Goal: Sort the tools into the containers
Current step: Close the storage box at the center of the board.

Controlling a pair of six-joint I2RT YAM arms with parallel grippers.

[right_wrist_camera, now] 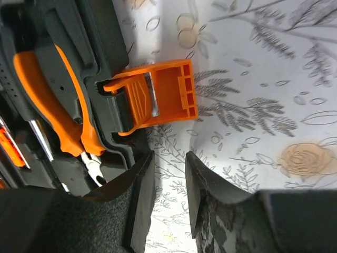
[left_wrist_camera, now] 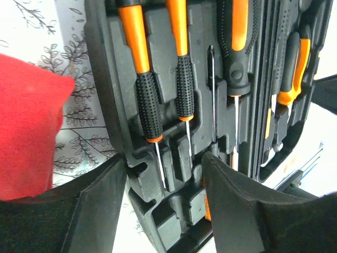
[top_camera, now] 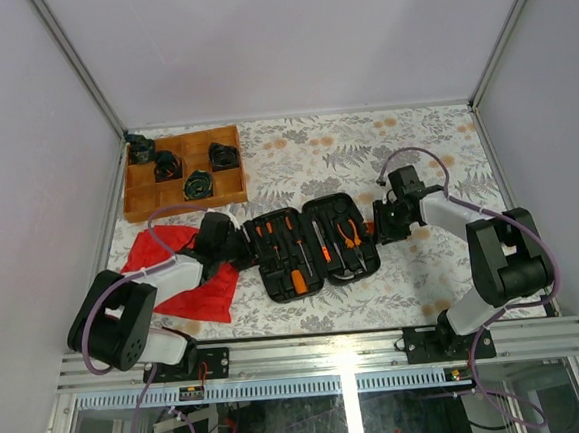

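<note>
Our left gripper (left_wrist_camera: 164, 159) stood about half open, astride the left-hand edge of the tool case (left_wrist_camera: 102, 95). One finger was at the outer wall beside the red cloth (left_wrist_camera: 26, 126), and the other was over the moulded slots. We could not tell whether either touched the plastic, and we saw nothing held. Our right gripper (right_wrist_camera: 169, 155) was only narrowly open, with bare table (right_wrist_camera: 263, 79) showing in the gap, and it gripped nothing. Its tips were just short of the orange latch (right_wrist_camera: 163, 95), which jutted from the case's right edge.

The case lay open and flat mid-table between the two grippers, with the cloth just beside its left edge. Open flowered surface lay to the right of the latch and behind the case, as far as the wooden tray (top_camera: 138, 203) at the far left.

We counted one case, one latch and one pair of pliers (right_wrist_camera: 47, 89). In their slots lay two slim screwdrivers (left_wrist_camera: 139, 63) with a thicker-handled screwdriver (left_wrist_camera: 238, 47) beside them. Four dark parts (top_camera: 199, 185) were at the tray.
</note>
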